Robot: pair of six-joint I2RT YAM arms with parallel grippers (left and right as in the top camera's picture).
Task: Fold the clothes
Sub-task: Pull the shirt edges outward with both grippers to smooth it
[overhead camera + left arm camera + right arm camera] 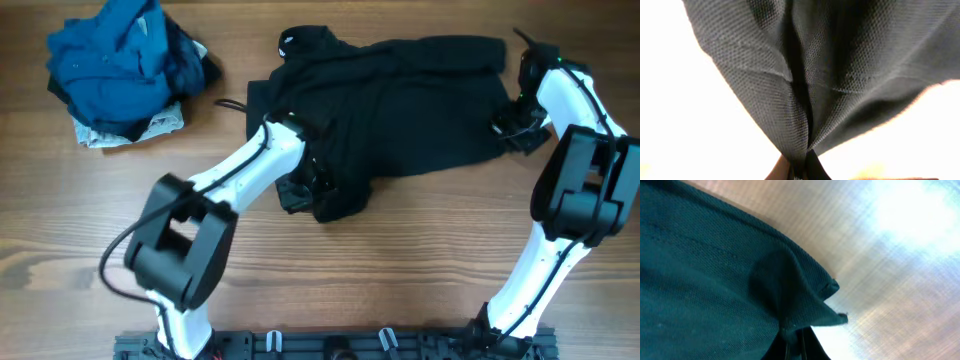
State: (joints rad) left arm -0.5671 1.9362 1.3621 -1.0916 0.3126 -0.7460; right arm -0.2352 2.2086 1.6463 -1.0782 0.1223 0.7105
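**Lift evenly, keep it taut**

On the table [420, 260], the black shirt [400, 110] lies spread across the far middle. My left gripper [800, 172] and right gripper [795, 345] are each closed tight, pinching its fabric. I'd raise both together, without slack.

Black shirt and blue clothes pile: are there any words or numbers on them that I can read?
No text here can be read.
Black shirt: a tiny white mark by the collar, too small to read.
Blue clothes: no words or numbers show.
Both wrist views: only close-up dark fabric, no writing.
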